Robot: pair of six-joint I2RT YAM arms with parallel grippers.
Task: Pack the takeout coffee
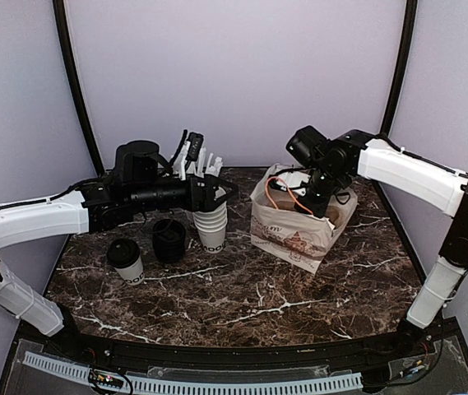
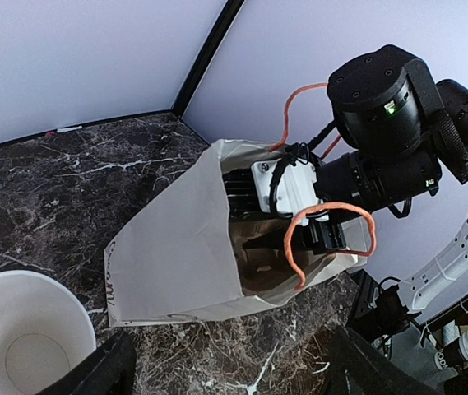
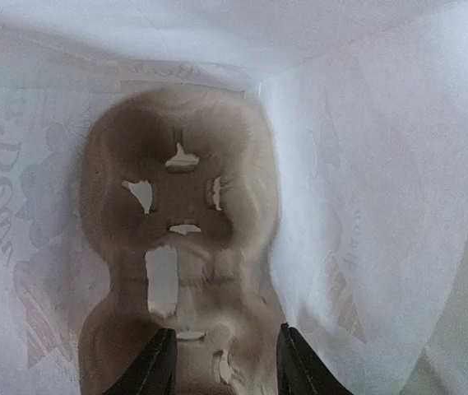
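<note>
- Standing upright at the left side of the counter (image 1: 242,304), the takeout coffee (image 1: 125,260) is wearing its black lid. It is sitting well apart from the bag and from both end effectors.
- A black stack (image 1: 169,240), probably lids, is sitting just to the right of the coffee.
- A stack of lidless white cups (image 1: 210,226) is standing further right. In the left wrist view, its top cup (image 2: 24,346) is showing a bare white inside.
- A cup of white straws (image 1: 196,158) is standing behind those, near the back wall.
- A white paper bag (image 1: 287,234) with brown print on its side is standing at the right rear of the counter, its mouth gaping upward.
- A brown moulded-pulp cup carrier (image 3: 176,214) is lying inside the bag, and its wells are showing only bare pulp.
- The right end effector (image 3: 227,366) is reaching down through the bag's mouth. Its fingers are standing apart, with the near end of the carrier showing between them, and they are clamping nothing. Whether they are touching the carrier cannot be told.
- An orange handle of the bag is looping over its mouth.
- The left end effector (image 1: 221,193) is hovering above the stack of lidless cups, with its fingers spread wide and gripping nothing.
</note>
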